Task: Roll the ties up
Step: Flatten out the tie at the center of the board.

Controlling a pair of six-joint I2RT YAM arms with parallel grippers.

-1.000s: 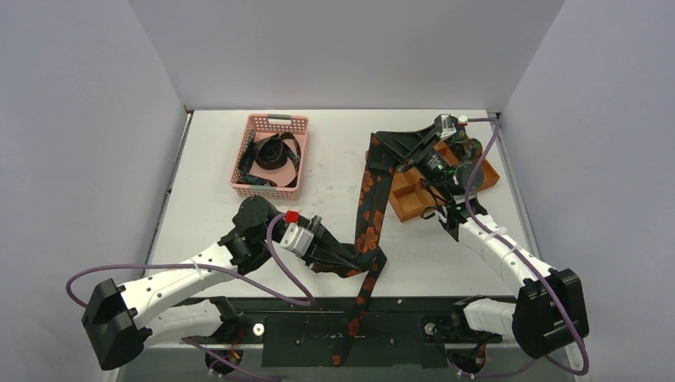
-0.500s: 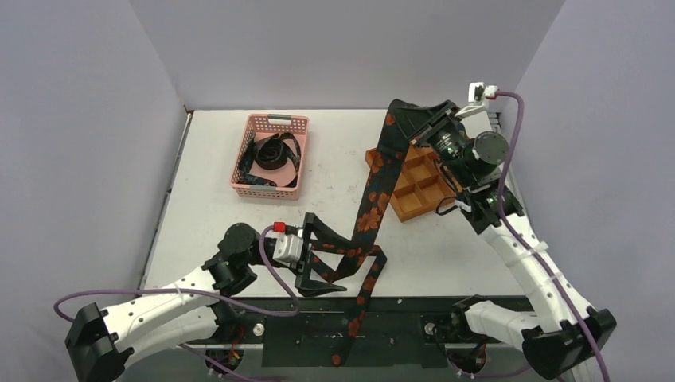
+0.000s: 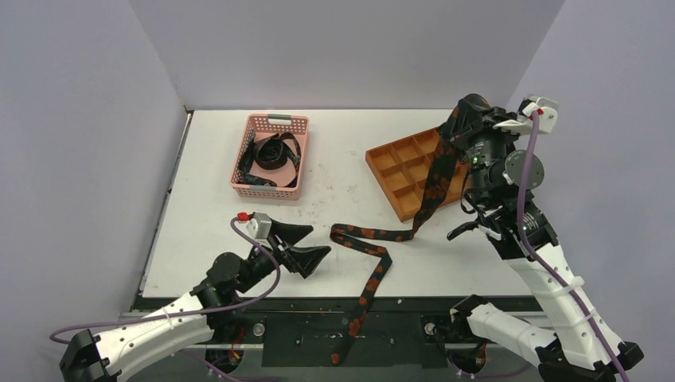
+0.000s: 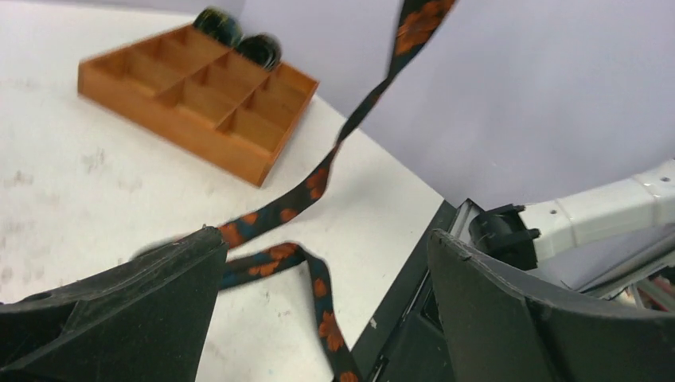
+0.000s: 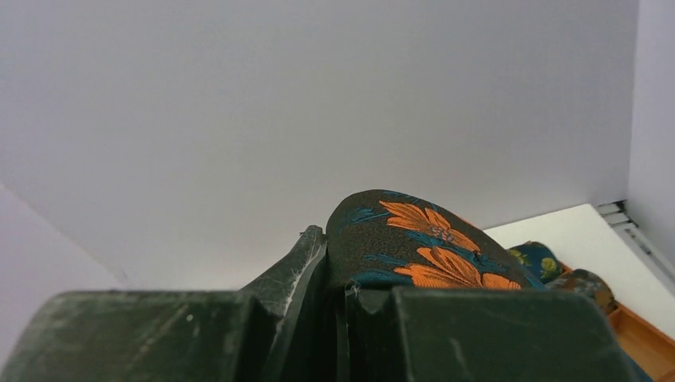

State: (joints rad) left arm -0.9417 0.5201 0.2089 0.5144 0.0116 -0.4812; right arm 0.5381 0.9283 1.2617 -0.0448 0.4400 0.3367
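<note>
A dark tie [image 3: 434,179] with orange flowers hangs from my raised right gripper [image 3: 471,121], which is shut on its wide end [image 5: 414,239]. From there the strip drops to the table, folds near the front [image 4: 314,181] and trails over the near edge. My left gripper [image 3: 318,240] stands open just left of that fold, with nothing between its fingers [image 4: 119,310]. Two rolled ties [image 4: 239,36] sit in the far corner of the orange tray [image 3: 398,163]. Another loosely coiled tie [image 3: 271,151] lies in the pink basket [image 3: 275,119].
The orange compartment tray [image 4: 175,119] stands at the back right, under the hanging tie. The pink basket is at the back left. The black front rail [image 3: 398,306] runs along the near table edge.
My right gripper shut on the tie's wide end and lifted it up and to the right. My left gripper let go, opened and drew back left; the fold dropped onto the table.
</note>
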